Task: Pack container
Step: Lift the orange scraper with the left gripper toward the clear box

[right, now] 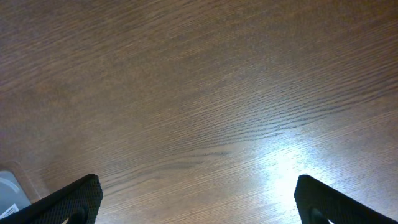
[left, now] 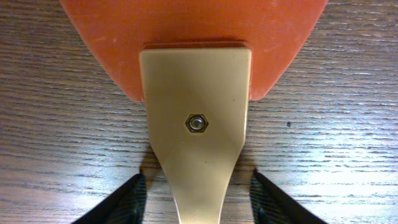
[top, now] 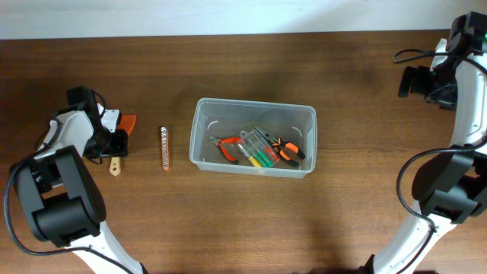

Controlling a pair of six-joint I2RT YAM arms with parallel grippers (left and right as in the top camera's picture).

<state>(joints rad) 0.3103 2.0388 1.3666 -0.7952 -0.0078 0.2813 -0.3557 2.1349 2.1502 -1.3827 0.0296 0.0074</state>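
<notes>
The container point(top: 199, 114) is a clear rectangular bin at the table's middle, holding orange pliers point(top: 227, 144), a clear case of coloured screwdrivers point(top: 259, 151) and orange-black pliers point(top: 288, 149). At the far left lies a scraper with an orange blade point(left: 193, 31) and a tan handle point(left: 196, 93). My left gripper point(left: 199, 202) is low over it, its fingers point(left: 134, 199) straddling the handle's narrow neck with a gap on each side. In the overhead view the left gripper point(top: 116, 144) covers the scraper's middle. My right gripper point(right: 199, 205) hangs open over bare wood at the far right point(top: 415, 80).
A slim orange bit strip point(top: 164, 148) lies between the scraper and the container. A corner of the container point(right: 9, 193) shows at the lower left of the right wrist view. The brown wooden table point(top: 365, 221) stretches around everything.
</notes>
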